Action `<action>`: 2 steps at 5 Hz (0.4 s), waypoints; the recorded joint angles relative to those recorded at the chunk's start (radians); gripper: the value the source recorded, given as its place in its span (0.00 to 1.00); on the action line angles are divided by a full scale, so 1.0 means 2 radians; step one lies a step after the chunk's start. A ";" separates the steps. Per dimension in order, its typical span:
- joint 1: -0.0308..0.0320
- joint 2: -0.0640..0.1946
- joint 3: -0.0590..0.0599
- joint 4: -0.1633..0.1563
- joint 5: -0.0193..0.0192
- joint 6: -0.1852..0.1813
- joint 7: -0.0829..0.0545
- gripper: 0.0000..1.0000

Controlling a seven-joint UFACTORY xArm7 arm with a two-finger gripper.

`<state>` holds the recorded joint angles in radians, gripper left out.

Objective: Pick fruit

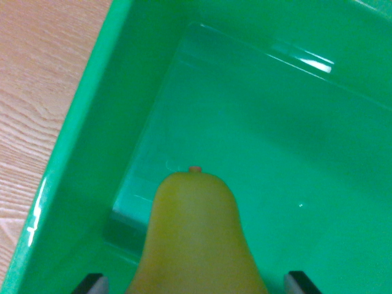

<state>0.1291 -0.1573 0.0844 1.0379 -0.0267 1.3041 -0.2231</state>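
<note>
Hanging over the green bin, the end effector has its two fingers either side of a yellow pear, seemingly clamped on it, near the bin's left wall over the bin's floor.

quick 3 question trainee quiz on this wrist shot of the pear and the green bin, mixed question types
1. True or false: the yellow-green pear-shaped fruit is seen over the inside of the glossy green plastic bin.
2. Which surface shows at the wrist view's left, outside the bin? A) light wood-grain tabletop B) blue cloth C) metal grid
3. Fill in: the two dark tips of the jaws show at the bottom edge, one on each ___ of the fruit.

Key: 1 true. 2 A, the light wood-grain tabletop. 3 side; whether the gripper is clamping the fruit cannot be told.
</note>
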 joint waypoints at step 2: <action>0.0000 -0.009 0.000 0.011 0.0014 0.020 -0.002 1.00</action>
<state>0.1291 -0.1745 0.0843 1.0603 -0.0240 1.3435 -0.2261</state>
